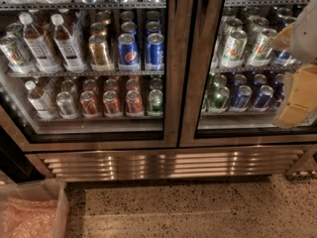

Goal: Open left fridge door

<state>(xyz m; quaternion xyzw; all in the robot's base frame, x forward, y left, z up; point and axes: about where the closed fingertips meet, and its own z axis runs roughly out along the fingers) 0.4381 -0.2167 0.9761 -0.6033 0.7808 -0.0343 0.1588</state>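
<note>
The left fridge door [171,83] is a tall glass pane in a wide brushed-steel frame. It fills the left and middle of the camera view and sits flush with its twin. Behind its glass stand bottles [37,43] and cans [128,51] on wire shelves. My gripper [298,95] shows as tan and white parts at the far right edge, in front of the right door's glass, well to the right of the left door and apart from it.
The right fridge door [195,83] meets the left one at the middle seam. A steel vent grille [168,163] runs below both doors. A clear plastic bin [32,214] sits on the speckled floor [198,212] at bottom left.
</note>
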